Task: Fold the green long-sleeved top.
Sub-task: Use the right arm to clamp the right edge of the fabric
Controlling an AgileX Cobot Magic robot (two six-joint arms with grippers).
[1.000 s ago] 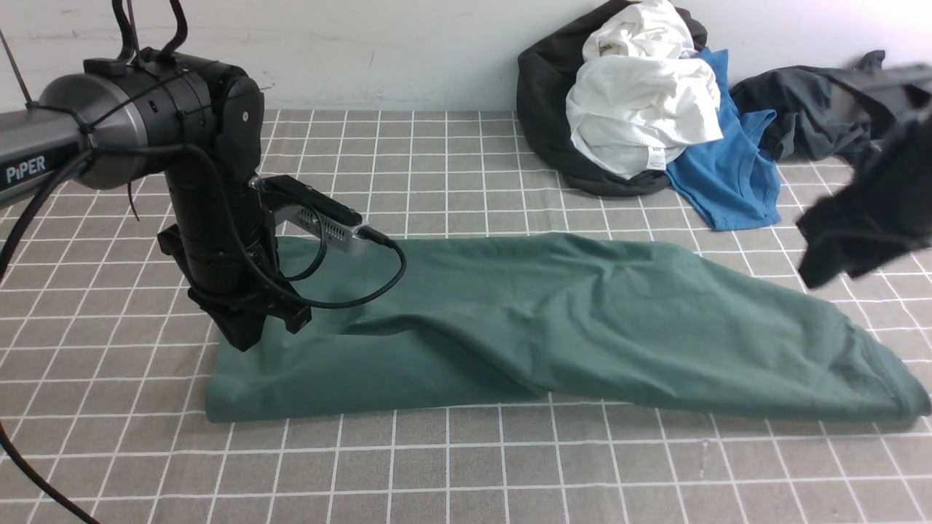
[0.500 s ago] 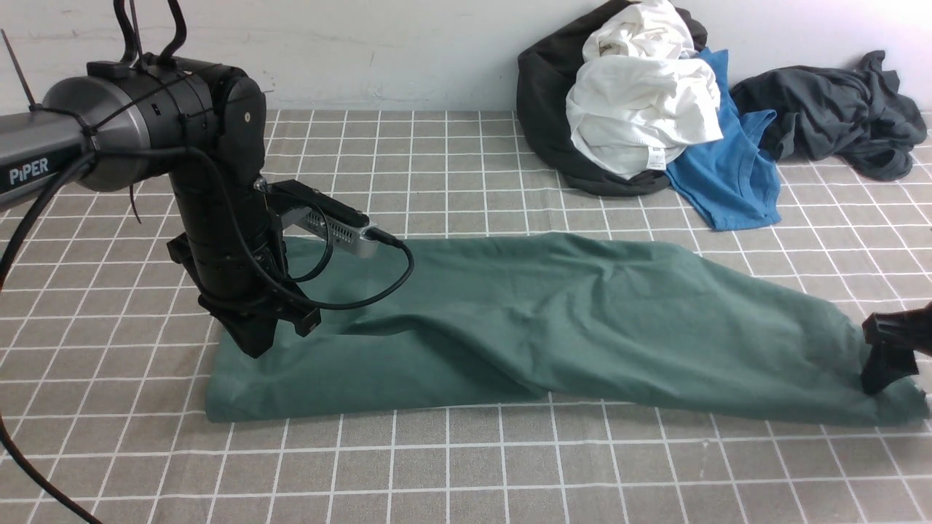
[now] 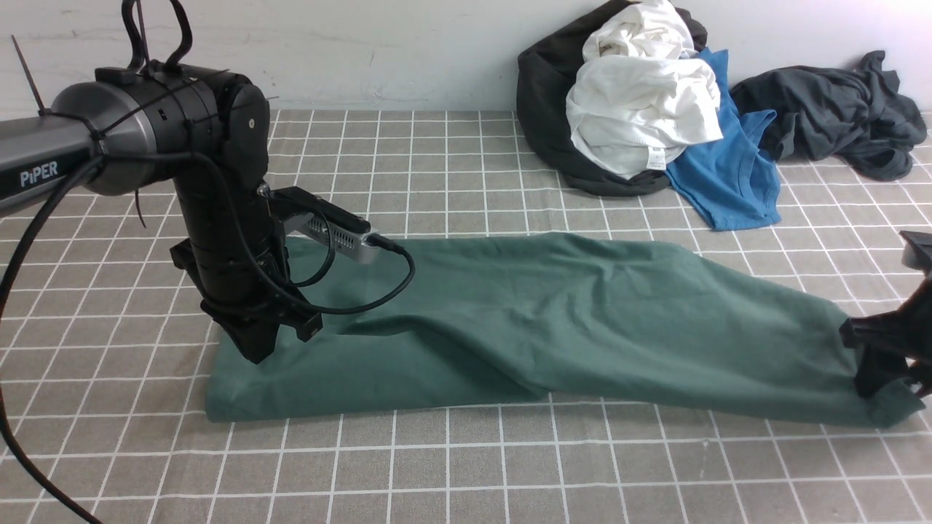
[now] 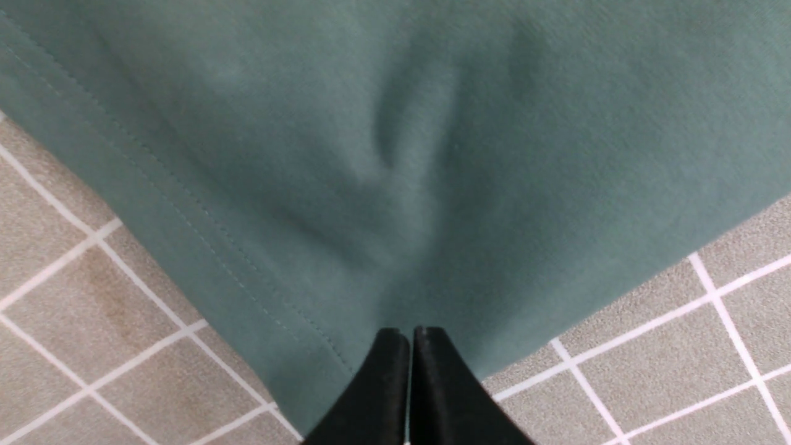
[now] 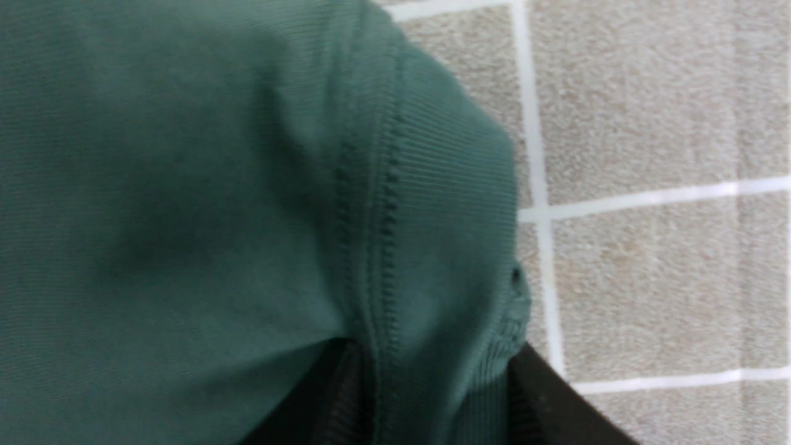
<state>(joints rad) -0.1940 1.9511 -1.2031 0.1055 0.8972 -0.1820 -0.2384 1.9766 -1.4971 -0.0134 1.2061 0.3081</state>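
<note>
The green long-sleeved top (image 3: pixel 553 327) lies folded into a long band across the checked cloth. My left gripper (image 3: pixel 256 351) points down at the top's left hem, with its jaws shut. In the left wrist view the shut tips (image 4: pixel 411 334) hover above the green cloth (image 4: pixel 395 154) just inside its stitched hem, and no cloth shows between them. My right gripper (image 3: pixel 877 371) is at the top's right end. In the right wrist view its jaws (image 5: pixel 429 371) are closing on a thick ribbed fold of the top (image 5: pixel 432 204) between them.
A pile of clothes stands at the back right: a white garment (image 3: pixel 641 102) on a dark one, and a bright blue shirt (image 3: pixel 728 175). A dark grey garment (image 3: pixel 830 116) lies to its right by the wall. The checked tablecloth (image 3: pixel 466 466) covers the table.
My right arm came down from mid-air onto the top's right end, then shifted slightly left, and that end drew in a little. My left arm edged slightly right along the left hem.
</note>
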